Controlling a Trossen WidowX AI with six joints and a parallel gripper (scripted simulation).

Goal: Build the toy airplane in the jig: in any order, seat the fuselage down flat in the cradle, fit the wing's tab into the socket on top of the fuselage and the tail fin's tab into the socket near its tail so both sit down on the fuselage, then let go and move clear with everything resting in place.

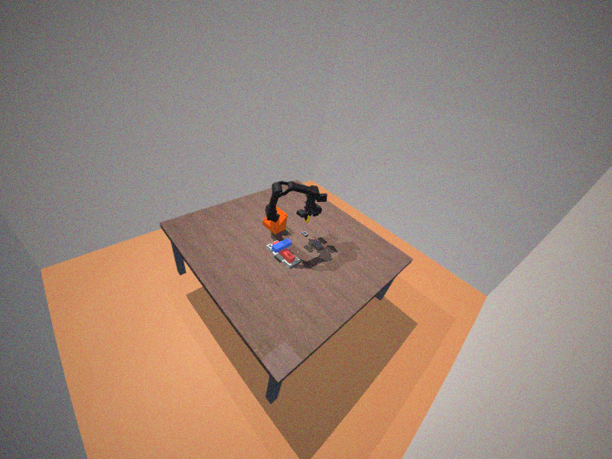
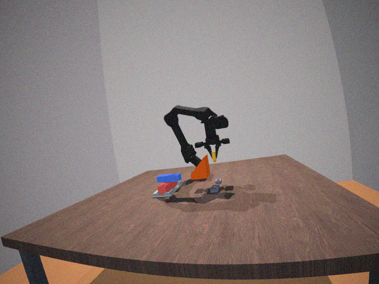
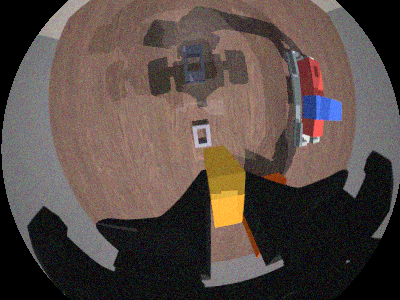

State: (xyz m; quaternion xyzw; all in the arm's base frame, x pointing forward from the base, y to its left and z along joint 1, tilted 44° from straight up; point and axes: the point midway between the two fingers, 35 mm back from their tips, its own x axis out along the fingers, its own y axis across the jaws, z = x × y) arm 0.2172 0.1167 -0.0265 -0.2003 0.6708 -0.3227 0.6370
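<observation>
My gripper [image 1: 307, 217] [image 2: 214, 158] [image 3: 216, 173] is shut on the yellow tail fin [image 2: 213, 155] [image 3: 228, 212] and holds it upright in the air, away from the jig. The red fuselage [image 1: 288, 255] [image 2: 163, 188] [image 3: 311, 80] lies along the grey jig [image 1: 294, 264] [image 2: 159, 195] [image 3: 295, 95] and looks flat in its cradle. The blue wing [image 1: 281, 245] [image 2: 168, 177] [image 3: 322, 108] lies across the top of the fuselage; its tab is hidden. In the wrist view, a dark socket shows in the bare end of the fuselage.
A small pale hollow holder [image 1: 304, 233] [image 2: 218, 182] [image 3: 202, 145] stands on the table below the gripper. A larger blue-grey holder [image 2: 214, 191] [image 3: 194, 78] stands beyond it in the arm's shadow. The orange base block [image 1: 275, 222] [image 2: 201, 170] [image 3: 275, 178] is behind the jig.
</observation>
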